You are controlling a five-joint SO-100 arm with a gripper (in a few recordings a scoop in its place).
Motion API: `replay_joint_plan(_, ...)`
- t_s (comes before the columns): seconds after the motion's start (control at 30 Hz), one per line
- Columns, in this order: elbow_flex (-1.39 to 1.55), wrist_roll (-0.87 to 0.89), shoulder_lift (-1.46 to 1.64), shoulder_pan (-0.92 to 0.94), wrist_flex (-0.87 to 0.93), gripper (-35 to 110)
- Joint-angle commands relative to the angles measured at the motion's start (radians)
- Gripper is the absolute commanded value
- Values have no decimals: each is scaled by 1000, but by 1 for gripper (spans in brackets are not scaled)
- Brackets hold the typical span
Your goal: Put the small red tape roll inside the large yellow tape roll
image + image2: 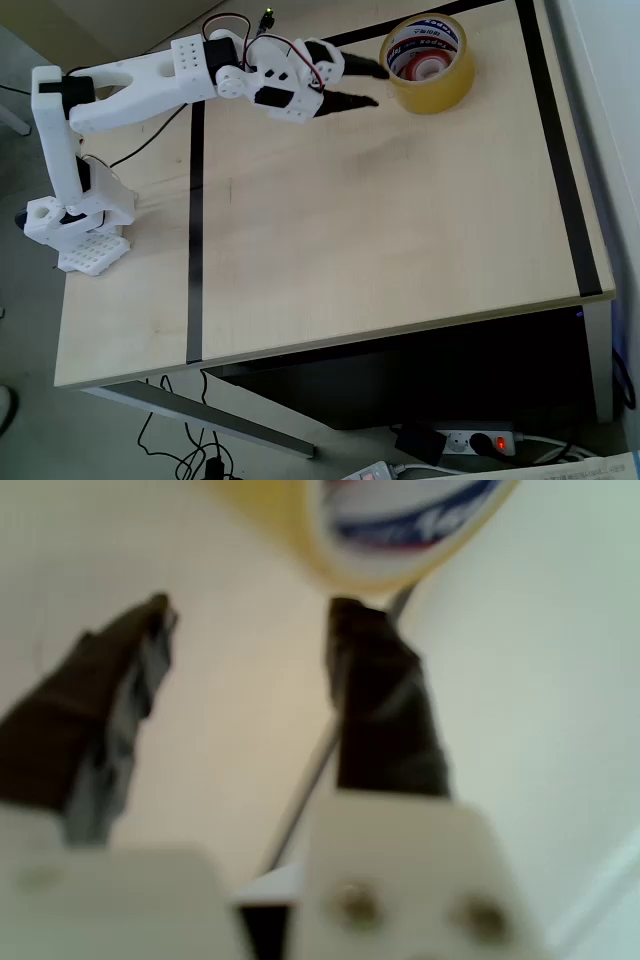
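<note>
Two rolls nested already, by the look of the overhead view: small red tape roll (430, 66) lying down inside the core of the large yellow tape roll (427, 62), near the far right corner of the tabletop (400, 220). Task judged essentially complete.

Main hazard from here: a clip of the yellow ring during withdrawal. Fingers (366, 85) partly open, nothing held, tips just beside the ring's left wall, upper tip almost touching it. Any sideways sweep or forward creep likely to nudge the ring, slide it toward the black tape line (540, 130) and the table edge, or tip it and spill the red roll out. Also possible: a fingertip snagging the sticky outer edge and dragging the pair along. Safest seems a straight lift up and back.

Arm stretched out nearly flat from its base (80, 225) at the left edge, forearm reaching rightward, wrist tilted down. Wrist view blurred: both dark fingers (245, 670) apart, with the yellow ring (380, 530) just ahead past the tips.
</note>
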Motion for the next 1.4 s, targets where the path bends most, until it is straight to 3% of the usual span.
replay_joint_plan(0.0,-229,17,172,31,247,0)
replay_joint_plan(0.2,-483,60,206,101,660,0)
replay_joint_plan(0.33,-393,61,385,115,741,0)
replay_joint_plan(0.83,1108,61,1381,175,115,0)
replay_joint_plan(1.17,1505,61,1812,190,46,0)
replay_joint_plan(1.37,1752,63,2258,204,186,0)
